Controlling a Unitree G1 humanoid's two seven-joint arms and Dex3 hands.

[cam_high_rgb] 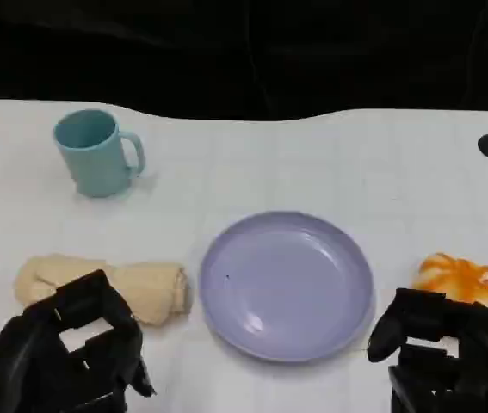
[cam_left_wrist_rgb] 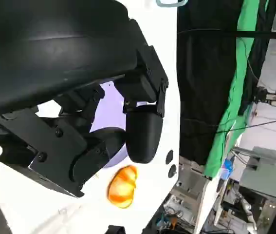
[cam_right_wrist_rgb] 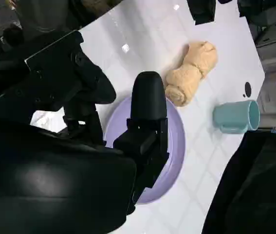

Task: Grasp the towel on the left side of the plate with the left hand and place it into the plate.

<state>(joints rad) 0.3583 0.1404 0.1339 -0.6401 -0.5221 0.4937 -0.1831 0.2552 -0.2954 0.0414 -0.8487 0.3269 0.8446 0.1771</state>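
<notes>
- Two black hands sit low at the table's near edge; the left hand (cam_high_rgb: 63, 357) hovers by the rolled beige cloth towel (cam_high_rgb: 106, 288), fingers closed, empty.
- The towel lies left of the round lavender plate (cam_high_rgb: 287, 284), just beside it.
- The right hand (cam_high_rgb: 450, 353) is empty, fingers closed.

No legible text — anywhere.

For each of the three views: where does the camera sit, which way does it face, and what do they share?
Head view: high, facing down onto the table; towel, plate, both hands low.
Left wrist view: behind the left hand, facing across the plate toward the orange thing.
Right wrist view: behind the right hand, facing across the plate toward towel and cup.
All share the plate.
</notes>
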